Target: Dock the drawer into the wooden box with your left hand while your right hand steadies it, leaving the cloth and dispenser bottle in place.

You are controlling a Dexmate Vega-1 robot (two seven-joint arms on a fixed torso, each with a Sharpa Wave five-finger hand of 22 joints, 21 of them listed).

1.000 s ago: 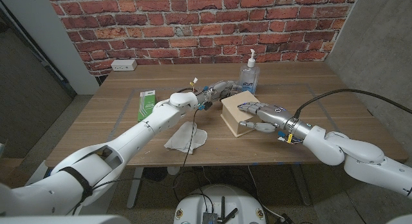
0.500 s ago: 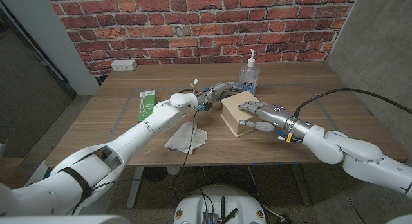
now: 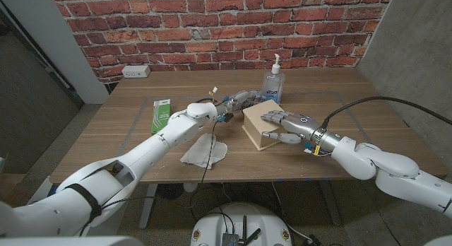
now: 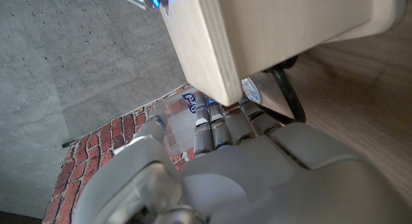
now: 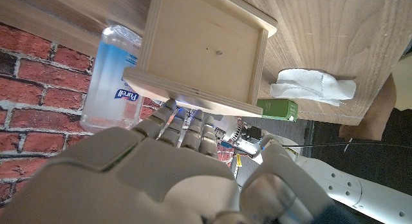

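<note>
On the tabletop (image 3: pixel 141 126) a white cloth (image 3: pixel 204 151) lies crumpled near the front edge, just under the left forearm, and a green packet (image 3: pixel 161 112) lies further to the robot's left. A white power outlet box (image 3: pixel 135 71) sits at the back by the brick wall. The dispenser bottle (image 3: pixel 273 83) stands upright just behind the wooden box (image 3: pixel 263 124), close to both sets of fingers.

The wooden box sits mid-table, between the two hands. The left hand (image 3: pixel 244 100) reaches to its back left corner; in the left wrist view its fingers (image 4: pixel 222 130) are extended against the box's edge, though whether they grip anything I cannot tell. The right hand (image 3: pixel 286 126) lies over the box's top and right side, fingers (image 5: pixel 183 130) spread along its rim (steadying contact, nothing clasped). The drawer (image 5: pixel 206 53) appears seated within the box.
</note>
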